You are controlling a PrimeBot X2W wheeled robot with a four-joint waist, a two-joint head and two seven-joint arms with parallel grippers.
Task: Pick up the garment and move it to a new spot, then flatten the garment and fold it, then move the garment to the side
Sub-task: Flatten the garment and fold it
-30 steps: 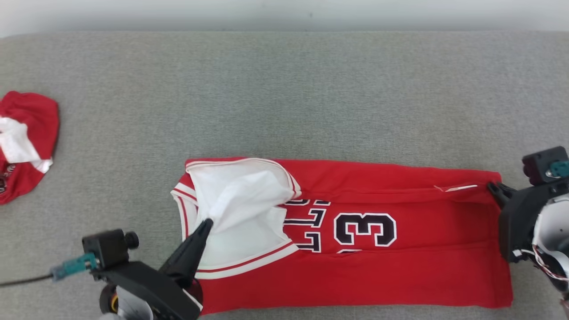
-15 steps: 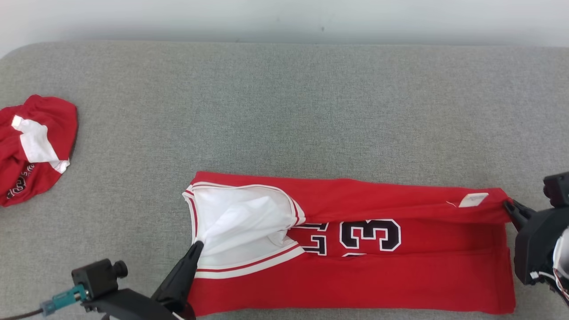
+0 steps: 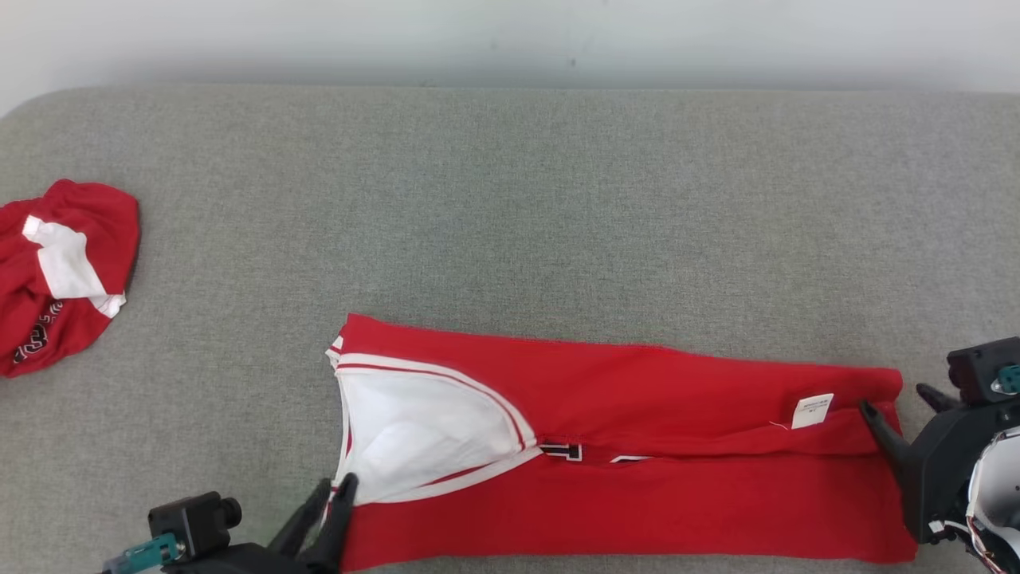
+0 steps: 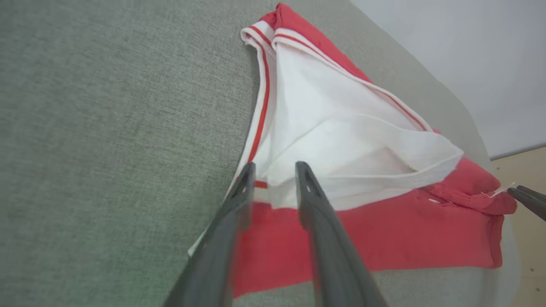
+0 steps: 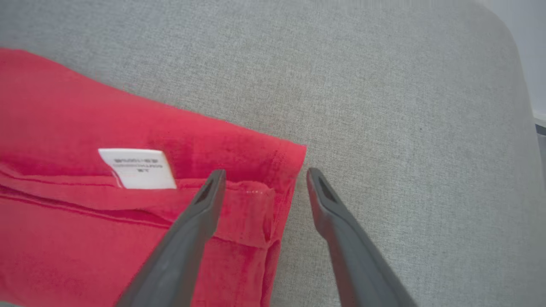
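**Left pincer** (image 3: 335,485): at the near edge I am seeing its two dark fingers standing a little apart and gripping nothing. In the left wrist view the tips are straddling the striped trim (image 4: 261,106) of the garment's left end.

**Right pincer** (image 3: 894,399): its fingers are standing wide apart and holding nothing. One finger is hanging over the garment's right corner, the other over bare grey fabric.

**Garment** (image 3: 637,510): this red jersey is lying folded into a long band along the near side of the worktop (image 3: 510,223), reaching from one pincer to the other. Its white lining (image 3: 414,430) is showing at the left end, and a white label (image 3: 813,410) is lying near the right end.

**Bunched red cloth** (image 3: 72,271): it is lying at the far left, well apart from the garment.

**Pale wall** (image 3: 510,40): it is running behind the worktop.
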